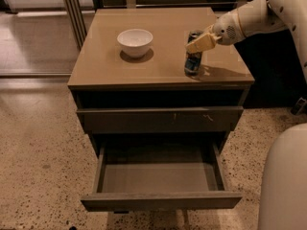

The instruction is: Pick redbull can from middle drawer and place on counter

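The redbull can (193,60) stands upright on the counter (163,20), near its right front corner. My gripper (200,42) reaches in from the right on the white arm and sits at the can's upper part, covering part of its top. The middle drawer (160,177) is pulled out below, and its flat grey floor holds nothing.
A white bowl (135,41) sits on the counter, left of the can. The drawer front with pale scratches (158,120) above the open drawer is closed. My white body (285,181) fills the lower right. Speckled floor lies to the left, and a dark panel stands behind the cabinet on the right.
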Available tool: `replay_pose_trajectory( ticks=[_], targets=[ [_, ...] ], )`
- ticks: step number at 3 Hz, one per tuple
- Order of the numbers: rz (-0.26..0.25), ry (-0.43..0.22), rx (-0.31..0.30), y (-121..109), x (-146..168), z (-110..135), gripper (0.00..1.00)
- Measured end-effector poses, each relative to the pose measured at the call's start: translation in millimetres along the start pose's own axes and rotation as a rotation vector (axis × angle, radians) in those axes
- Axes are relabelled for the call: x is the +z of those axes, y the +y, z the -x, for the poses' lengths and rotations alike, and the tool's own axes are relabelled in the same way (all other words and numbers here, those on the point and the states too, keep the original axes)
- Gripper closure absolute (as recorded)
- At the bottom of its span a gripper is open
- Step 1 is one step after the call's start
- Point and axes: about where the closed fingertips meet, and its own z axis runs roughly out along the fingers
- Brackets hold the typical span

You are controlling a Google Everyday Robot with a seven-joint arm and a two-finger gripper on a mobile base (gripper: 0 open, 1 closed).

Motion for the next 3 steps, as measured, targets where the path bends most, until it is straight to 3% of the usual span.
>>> replay_pose_trajectory(
  ticks=[1, 2, 3],
  targets=[
    [0.000, 0.000, 0.000, 0.0, 0.0, 0.0, 0.11],
    [0.000, 0.000, 0.000, 0.0, 0.1, 0.0, 0.00],
    [0.000, 0.000, 0.000, 0.0, 0.1, 0.0, 0.00]
  ],
)
